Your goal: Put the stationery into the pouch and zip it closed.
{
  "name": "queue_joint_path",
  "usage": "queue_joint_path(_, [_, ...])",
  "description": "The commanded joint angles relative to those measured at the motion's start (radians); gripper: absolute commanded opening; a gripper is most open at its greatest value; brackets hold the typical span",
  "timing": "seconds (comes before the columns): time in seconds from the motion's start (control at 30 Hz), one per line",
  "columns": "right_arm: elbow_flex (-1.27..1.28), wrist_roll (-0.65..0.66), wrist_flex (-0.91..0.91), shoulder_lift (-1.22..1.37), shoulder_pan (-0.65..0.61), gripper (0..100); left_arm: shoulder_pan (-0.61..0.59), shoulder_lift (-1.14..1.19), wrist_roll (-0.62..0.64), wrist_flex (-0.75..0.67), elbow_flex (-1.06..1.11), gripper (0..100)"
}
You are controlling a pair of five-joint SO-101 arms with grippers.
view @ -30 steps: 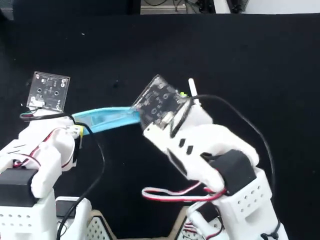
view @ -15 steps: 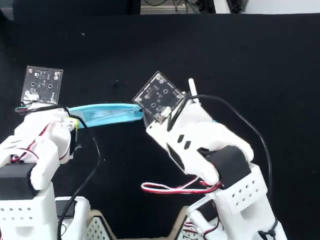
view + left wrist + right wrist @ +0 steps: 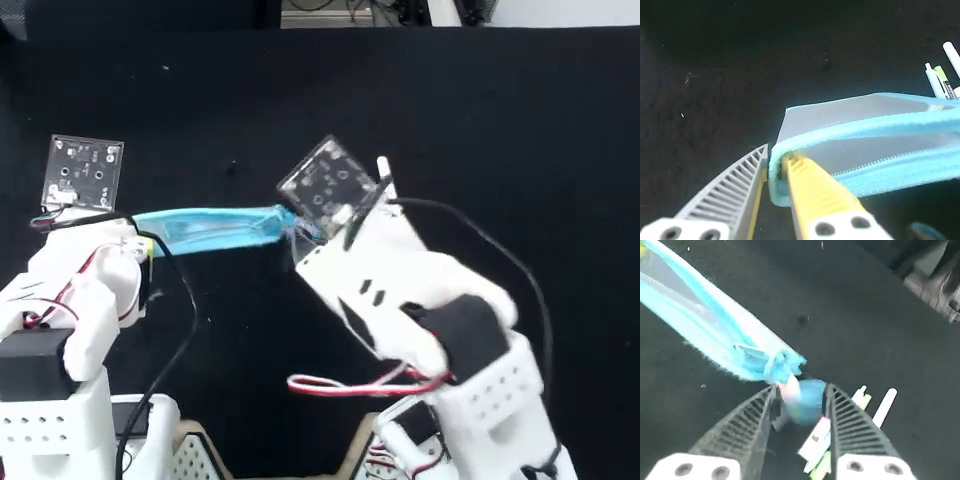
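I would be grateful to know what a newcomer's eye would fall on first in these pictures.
The bright blue pouch stands out, stretched between the two arms over the black table. The left gripper clamps one end, while the right gripper lets go of a blue tab at the other. Several pens lie on the table just past the right gripper, outside the pouch.

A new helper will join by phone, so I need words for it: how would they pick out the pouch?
On the black table, look at the gap between the left arm and the right arm. The pouch stretches across it, from the left gripper to the right gripper. Unlike the thin pens beside the right arm, it is a long flat sleeve, light blue with a clear side.
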Motion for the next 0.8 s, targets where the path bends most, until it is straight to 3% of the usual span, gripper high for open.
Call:
queue_joint_path(0.0, [-0.173, -0.034, 0.106, 0.033, -0.008, 14.7, -0.012, 0.017, -0.009, -0.014, 0.015, 3])
queue_joint_path(0.23, [-0.371, -0.034, 0.265, 0.283, 0.061, 14.9, -0.019, 0.017, -0.011, 0.005, 0.019, 3])
queue_joint_path(0.4, [-0.367, -0.034, 0.264, 0.444, 0.267, 14.9, -0.019, 0.008, -0.029, 0.012, 0.051, 3])
queue_joint_path(0.53, [-0.335, -0.029, 0.204, 0.559, 0.408, 14.8, -0.012, 0.006, -0.026, 0.009, 0.084, 3])
queue_joint_path(0.77, [-0.150, -0.092, -0.035, 0.783, 0.404, 14.8, -0.012, 0.006, -0.023, 0.014, 0.093, 3])
